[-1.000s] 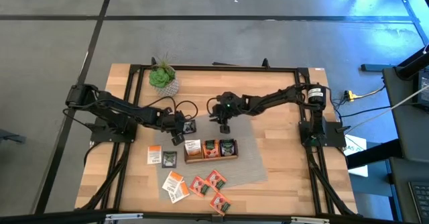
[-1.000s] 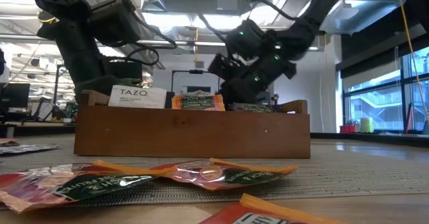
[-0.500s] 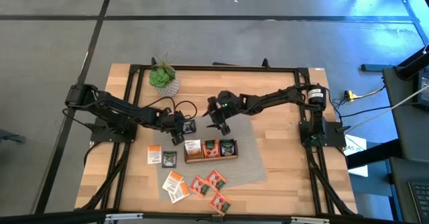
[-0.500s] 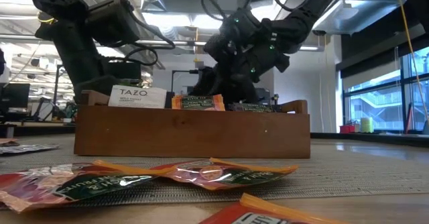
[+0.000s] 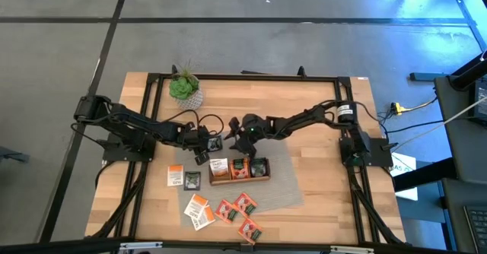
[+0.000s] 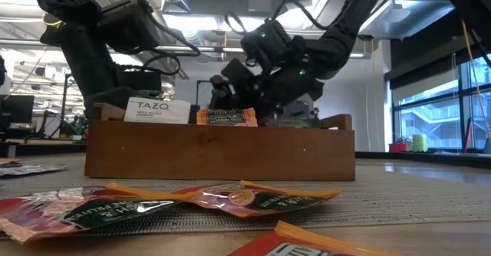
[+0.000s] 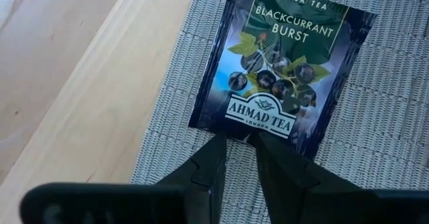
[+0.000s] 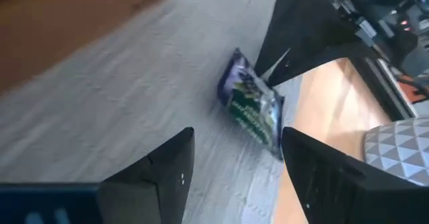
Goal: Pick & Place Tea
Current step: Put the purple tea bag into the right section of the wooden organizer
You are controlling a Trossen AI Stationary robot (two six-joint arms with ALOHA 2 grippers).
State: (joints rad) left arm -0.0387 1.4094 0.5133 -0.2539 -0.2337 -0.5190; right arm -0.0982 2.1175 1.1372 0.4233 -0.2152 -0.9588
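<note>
A dark blue blackcurrant tea sachet (image 7: 281,70) lies on the grey mat beyond the tray's far left corner, also seen as a sachet (image 5: 216,142) from above. My left gripper (image 7: 239,138) stands at its edge, fingers almost together. My right gripper (image 8: 234,177) is open and hovers just right of that sachet (image 8: 253,106), low over the mat, far of the wooden tray (image 5: 239,179). The tray holds a white sachet (image 6: 157,110), an orange one (image 6: 226,116) and a dark one. More sachets lie loose near the table's near edge (image 5: 226,210). My left gripper is at the blackcurrant sachet's edge (image 7: 241,131) with its two fingertips, which come at it slanting down from the table's left. The sachet lies flat on the mat. Whether any layers sit between the tips, and how many, I cannot tell.
A potted plant (image 5: 184,87) stands at the far left of the table. White-and-orange sachets (image 5: 176,176) and a dark one (image 5: 192,181) lie left of the tray; red ones (image 5: 245,202) lie on the mat's near part. Bare wood lies to the right of the mat.
My right gripper has swung from above the tray's far side toward the table's left, closing on the blackcurrant sachet and my left gripper, and has turned on its wrist. The left arm and the sachet have kept still.
</note>
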